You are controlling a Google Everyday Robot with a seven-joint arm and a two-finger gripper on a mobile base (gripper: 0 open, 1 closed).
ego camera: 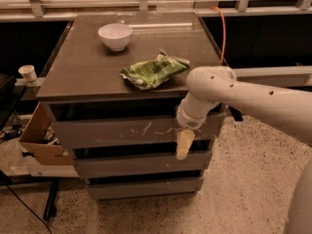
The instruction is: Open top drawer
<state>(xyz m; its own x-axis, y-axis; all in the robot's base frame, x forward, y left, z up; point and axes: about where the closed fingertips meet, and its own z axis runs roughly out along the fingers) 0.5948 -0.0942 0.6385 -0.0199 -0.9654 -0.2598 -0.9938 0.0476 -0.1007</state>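
Note:
The top drawer is the tall grey-brown front just under the cabinet top, with whitish scratches across its middle and right. Its front stands about in line with the two shorter fronts below it. My gripper hangs from the white arm that reaches in from the right. It points down in front of the right part of the top drawer, and its cream tip reaches the drawer's lower edge. Whether it touches the front I cannot tell.
On the cabinet top lie a white bowl at the back and a green crumpled bag near the front right. A cardboard box and a paper cup are at the left. An orange cable runs behind.

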